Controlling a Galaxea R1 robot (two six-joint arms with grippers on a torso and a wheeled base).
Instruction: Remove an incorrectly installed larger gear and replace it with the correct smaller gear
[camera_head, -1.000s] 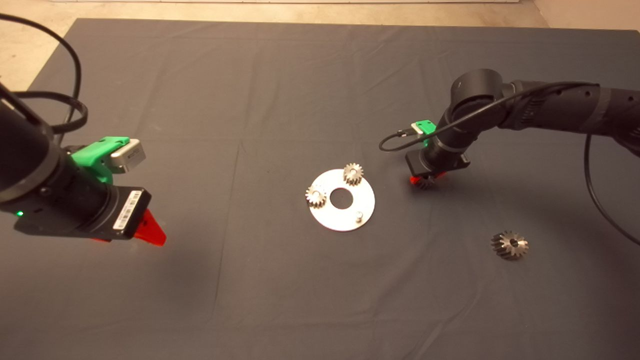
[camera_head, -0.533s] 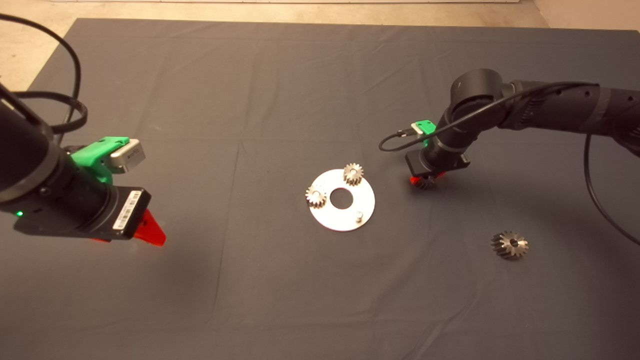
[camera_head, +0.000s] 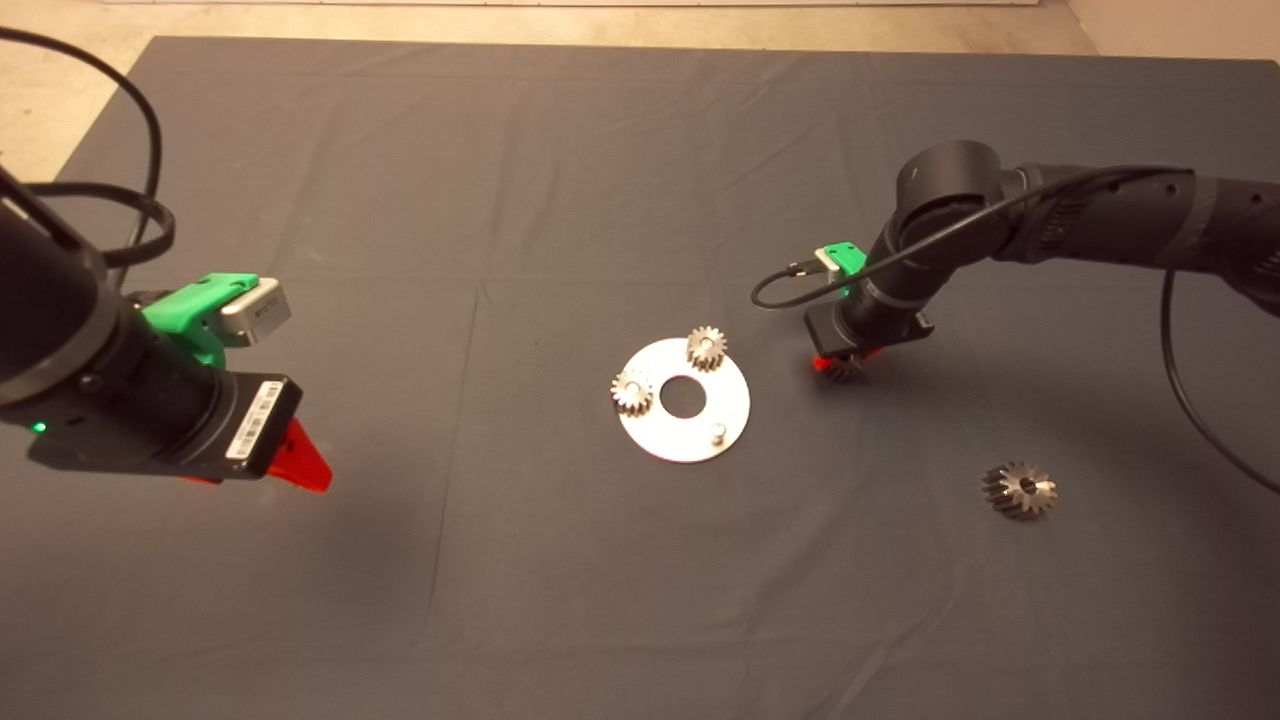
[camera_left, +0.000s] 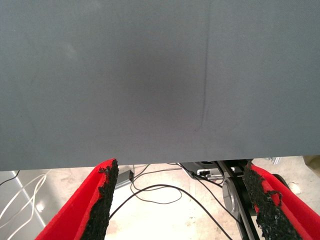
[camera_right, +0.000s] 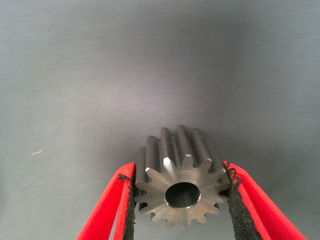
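Observation:
My right gripper (camera_head: 838, 367) is shut on the smaller gear (camera_head: 845, 370), a small dark steel toothed wheel, and holds it just right of the round silver plate (camera_head: 660, 435). In the right wrist view the gear (camera_right: 182, 192) sits between the two pads of that gripper (camera_right: 179, 171), over bare mat. The larger gear (camera_head: 1019, 490) lies on the mat at the right, clear of the plate. The plate carries two paler small gears (camera_head: 706, 347) (camera_head: 632, 392) and one bare peg (camera_head: 717, 432). My left gripper (camera_head: 300, 462) is open and empty at the far left.
The plate has a wide centre hole (camera_head: 683, 397). The dark mat (camera_head: 560, 200) is creased. In the left wrist view the open left gripper (camera_left: 182, 205) hangs over the mat, with the mat's edge and floor cables (camera_left: 160, 192) beyond.
My right gripper has shifted slightly left toward the plate with the smaller gear in it. The left arm, the plate and the larger gear have not moved.

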